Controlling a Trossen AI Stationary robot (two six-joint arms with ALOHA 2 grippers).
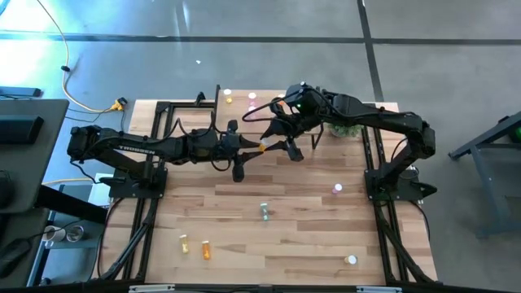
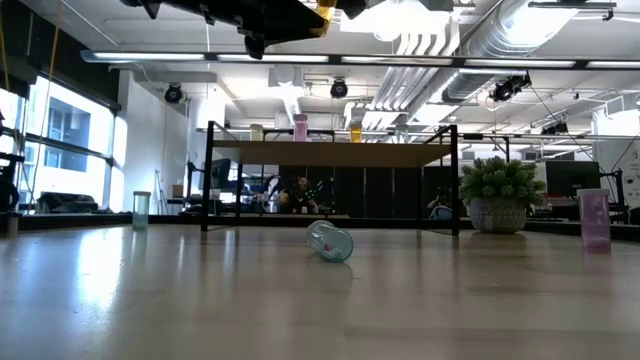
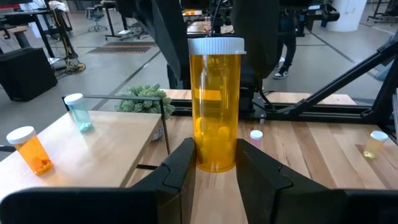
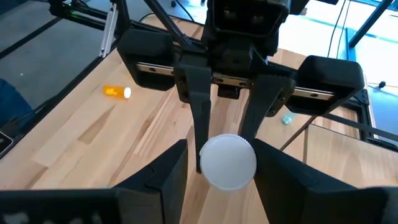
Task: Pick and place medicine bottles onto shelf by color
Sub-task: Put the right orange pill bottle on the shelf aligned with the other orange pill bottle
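An orange medicine bottle (image 3: 215, 112) with a white cap (image 4: 227, 162) hangs high over the table's middle, held between my two arms. My left gripper (image 3: 214, 165) is shut on its bottom end. Coming from the table's right, my right gripper (image 4: 221, 152) is open, with one finger on either side of the cap. The shelf (image 2: 330, 155) stands at the far edge on black legs. A pink bottle (image 2: 300, 127) and an orange bottle (image 2: 355, 130) stand upright on it. More bottles lie on the table, among them a green bottle (image 1: 264, 212) on its side. My left gripper pinches the bottle's bottom end (image 3: 214, 158) between its two fingers, coming nearly level from the table's left. The fingers lie across the bottle. The bottle stands up from the fingertips, cap upward, lifted clear of the table. My right gripper's fingers (image 4: 273, 177) flank the cap; whether they touch it I cannot tell.
A potted plant (image 2: 500, 190) stands at the far right beside the shelf. Loose bottles sit toward the near edge: yellow (image 1: 184, 242), orange (image 1: 206, 250), pink (image 1: 337, 188) and one more (image 1: 352, 260). Black frame rails (image 1: 134, 236) run along both table sides.
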